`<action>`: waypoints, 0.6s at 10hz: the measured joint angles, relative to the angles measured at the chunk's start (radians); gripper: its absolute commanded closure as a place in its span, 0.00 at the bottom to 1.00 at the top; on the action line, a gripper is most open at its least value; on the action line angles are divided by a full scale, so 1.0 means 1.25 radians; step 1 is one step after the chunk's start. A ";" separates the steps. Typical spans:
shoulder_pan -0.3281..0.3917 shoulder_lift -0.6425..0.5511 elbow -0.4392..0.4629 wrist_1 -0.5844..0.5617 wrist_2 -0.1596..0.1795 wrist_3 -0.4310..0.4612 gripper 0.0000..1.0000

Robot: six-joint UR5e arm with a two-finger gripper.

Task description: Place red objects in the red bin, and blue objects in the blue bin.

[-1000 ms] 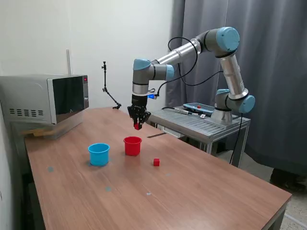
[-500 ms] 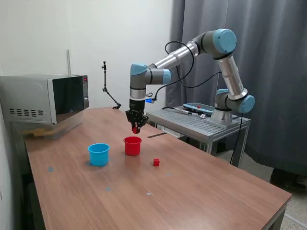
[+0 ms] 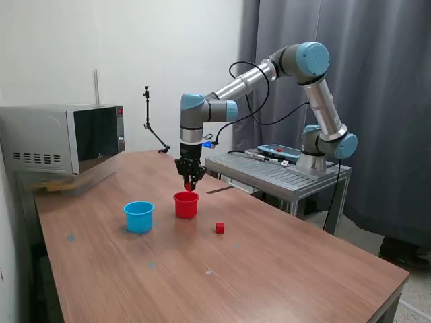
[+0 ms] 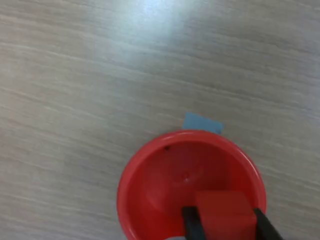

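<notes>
While the gripper (image 3: 190, 184) hangs just over the red bin (image 3: 186, 205), jaws clamped on a red cube (image 4: 223, 214), it looks ready to let go.

A glossy, smooth plastic finish is shown by the red cup (image 4: 150, 190); the table (image 3: 283, 269) is surfaced in matt wood grain.
</notes>
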 measured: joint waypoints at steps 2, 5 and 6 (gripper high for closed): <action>0.000 0.001 0.000 -0.001 0.001 0.004 0.00; -0.008 0.002 0.000 -0.004 0.001 0.025 0.00; -0.010 0.002 0.002 -0.004 0.001 0.027 0.00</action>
